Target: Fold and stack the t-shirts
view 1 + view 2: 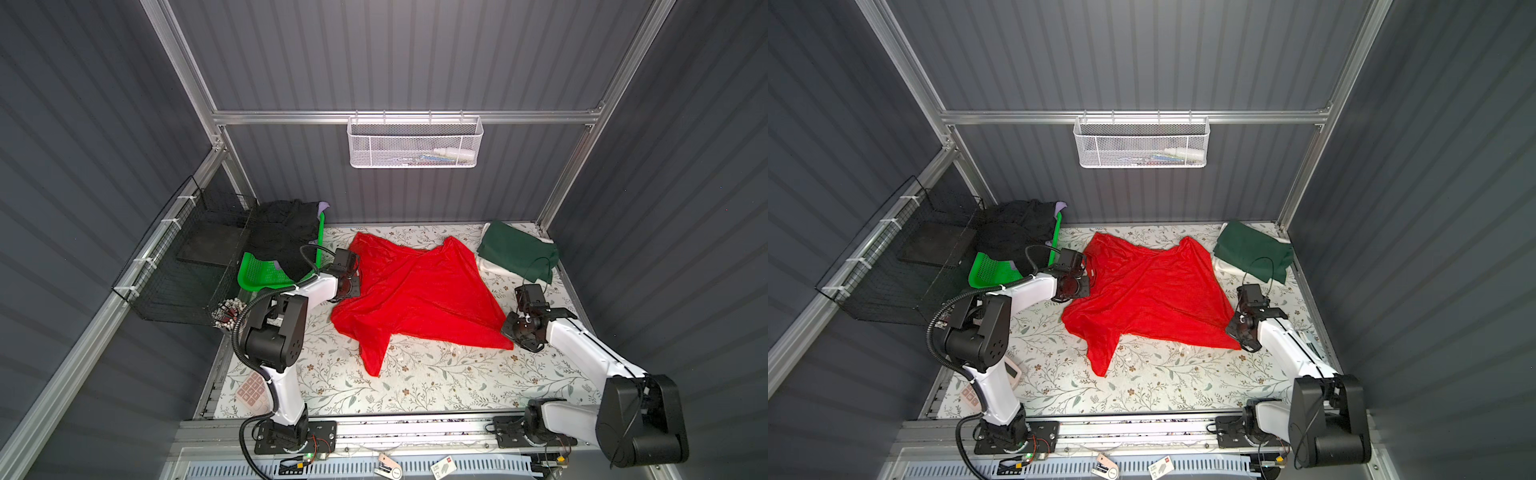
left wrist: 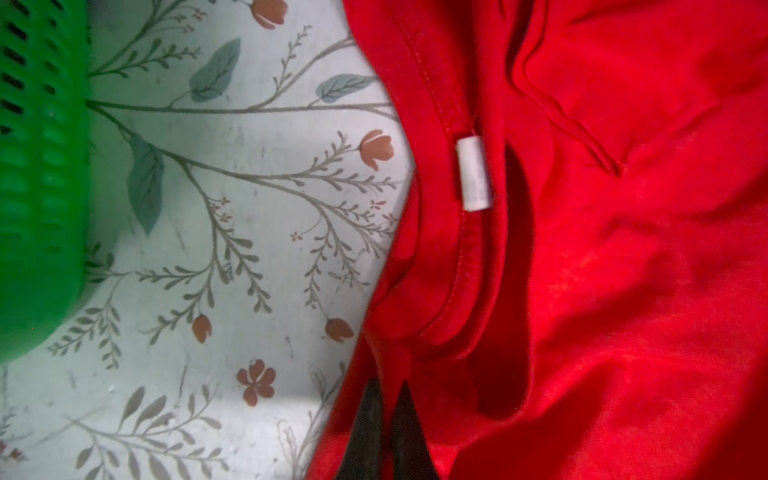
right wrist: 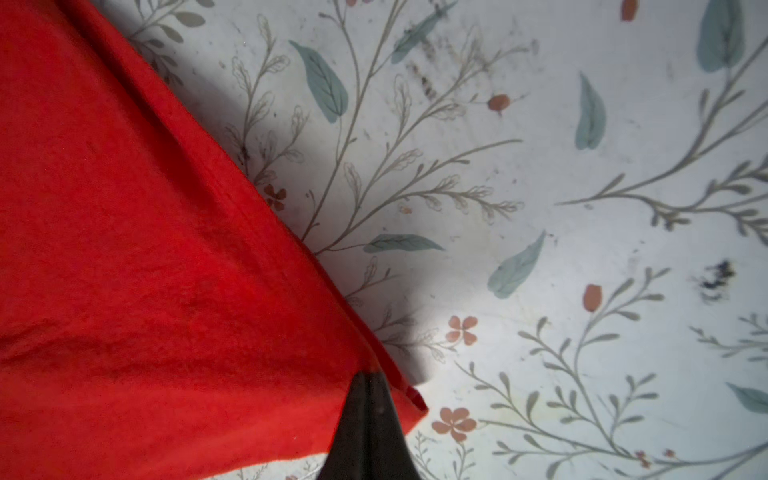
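Nearest, spotted a pinkish keypad (image 1: pixel 251 392) by near-left edge of desk (image 1: pixel 415 395), floral cover throughout. Next, saw right fingers (image 3: pixel 353 436) pressed together on near-right corner of red t-shirt (image 1: pixel 419 291), cloth pinched betw. them, shadow under that edge. Found the red t-shirt mid-desk, rumpled & unfolded, one flap trailing toward the near side. On its left side, saw left fingers (image 2: pixel 363 436) closed on a fold of the same shirt beside the collar (white neck label (image 2: pixel 473 174) plain in the wrist view). Farther back on left, noted green basket (image 1: pixel 266 274) just beside the shirt, w/ black t-shirt (image 1: pixel 282 237) draped over it & a bit of lavender t-shirt (image 1: pixel 322 206) poking out at far rim. At far-right corner, found dark green t-shirt (image 1: pixel 517 251) folded, lying on white t-shirt (image 1: pixel 484 266), just beside the red one's far tip. Farthest: noted black wire basket (image 1: pixel 187 266) on left wall & white mesh basket (image 1: pixel 415 143) on back rail, contents too small to tell.
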Controlling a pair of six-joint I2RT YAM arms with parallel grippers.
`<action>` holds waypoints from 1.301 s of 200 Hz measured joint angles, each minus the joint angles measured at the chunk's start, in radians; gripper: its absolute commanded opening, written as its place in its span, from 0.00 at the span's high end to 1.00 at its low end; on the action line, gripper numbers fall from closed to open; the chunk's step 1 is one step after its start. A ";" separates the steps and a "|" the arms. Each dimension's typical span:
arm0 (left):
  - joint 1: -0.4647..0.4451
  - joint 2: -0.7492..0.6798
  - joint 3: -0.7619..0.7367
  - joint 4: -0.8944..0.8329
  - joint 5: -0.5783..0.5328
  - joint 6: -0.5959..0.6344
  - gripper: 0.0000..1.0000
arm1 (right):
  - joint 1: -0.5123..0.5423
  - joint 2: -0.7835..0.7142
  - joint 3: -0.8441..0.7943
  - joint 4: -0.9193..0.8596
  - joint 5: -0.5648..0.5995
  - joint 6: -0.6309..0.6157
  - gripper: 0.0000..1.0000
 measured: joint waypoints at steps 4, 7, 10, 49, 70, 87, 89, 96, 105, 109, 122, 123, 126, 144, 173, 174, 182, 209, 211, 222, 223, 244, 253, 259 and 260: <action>0.000 -0.003 0.000 -0.005 -0.009 -0.005 1.00 | -0.003 -0.001 -0.001 -0.002 0.003 0.000 1.00; 0.000 -0.005 0.000 -0.008 -0.016 -0.006 1.00 | -0.005 -0.002 -0.002 -0.003 0.005 0.000 1.00; 0.000 -0.009 0.000 -0.011 -0.022 -0.010 1.00 | -0.007 -0.002 -0.003 -0.005 0.008 0.000 1.00; 0.000 -0.100 -0.021 -0.040 -0.138 -0.043 1.00 | -0.019 -0.013 -0.015 -0.008 0.018 0.000 1.00; 0.000 -0.124 -0.021 -0.046 -0.199 -0.044 1.00 | -0.019 -0.010 -0.015 -0.008 0.026 -0.003 1.00; 0.000 -0.122 -0.021 -0.064 -0.238 -0.043 1.00 | -0.020 -0.001 -0.014 -0.012 0.033 -0.007 1.00; 0.000 -0.122 -0.021 -0.067 -0.242 -0.043 1.00 | -0.021 -0.001 -0.014 -0.012 0.034 -0.008 1.00; 0.000 -0.122 -0.021 -0.075 -0.254 -0.044 1.00 | -0.021 0.002 -0.014 -0.014 0.036 -0.011 1.00; 0.000 -0.122 -0.021 -0.080 -0.266 -0.044 1.00 | -0.021 0.003 -0.013 -0.019 0.041 -0.012 1.00; 0.000 -0.122 -0.021 -0.082 -0.268 -0.044 1.00 | -0.021 0.003 -0.013 -0.021 0.044 -0.013 1.00; 0.000 -0.120 -0.021 -0.086 -0.278 -0.044 1.00 | -0.021 0.003 -0.009 -0.032 0.057 -0.016 1.00; 0.000 -0.120 -0.021 -0.086 -0.278 -0.044 1.00 | -0.021 0.003 -0.008 -0.032 0.058 -0.016 1.00; 0.000 -0.120 -0.021 -0.086 -0.279 -0.044 0.92 | -0.021 0.003 -0.007 -0.035 0.060 -0.017 1.00; 0.000 -0.111 -0.021 -0.087 -0.283 -0.045 0.52 | -0.021 0.001 0.008 -0.050 0.068 -0.020 0.64; -0.003 -0.117 -0.022 -0.111 -0.205 -0.060 0.09 | -0.023 -0.028 0.032 -0.067 0.060 -0.037 0.18; -0.003 -0.120 -0.023 -0.111 -0.199 -0.063 0.09 | -0.023 -0.031 0.033 -0.068 0.059 -0.039 0.18; -0.008 -0.141 -0.034 -0.108 -0.176 -0.071 0.06 | -0.023 -0.045 0.039 -0.074 0.054 -0.043 0.14; -0.045 -0.313 -0.107 -0.123 -0.125 -0.096 0.03 | 0.023 -0.097 0.079 -0.117 0.085 -0.033 0.13; -0.047 -0.325 -0.111 -0.124 -0.123 -0.097 0.03 | 0.034 -0.101 0.084 -0.123 0.092 -0.030 0.13; -0.061 -0.389 -0.124 -0.133 -0.111 -0.107 0.03 | 0.100 -0.119 0.116 -0.153 0.119 -0.016 0.14; -0.061 -0.393 -0.125 -0.134 -0.110 -0.108 0.03 | 0.106 -0.120 0.118 -0.156 0.121 -0.015 0.14; -0.061 -0.489 -0.176 -0.139 -0.101 -0.124 0.00 | 0.265 -0.130 0.187 -0.184 0.146 0.029 0.17; -0.060 -0.521 -0.212 -0.145 -0.102 -0.131 0.00 | 0.342 -0.128 0.205 -0.174 0.142 0.050 0.19; -0.059 -0.539 -0.237 -0.150 -0.105 -0.134 0.00 | 0.386 -0.121 0.212 -0.165 0.134 0.061 0.20; -0.060 -0.543 -0.243 -0.153 -0.105 -0.134 0.00 | 0.391 -0.121 0.212 -0.164 0.132 0.063 0.20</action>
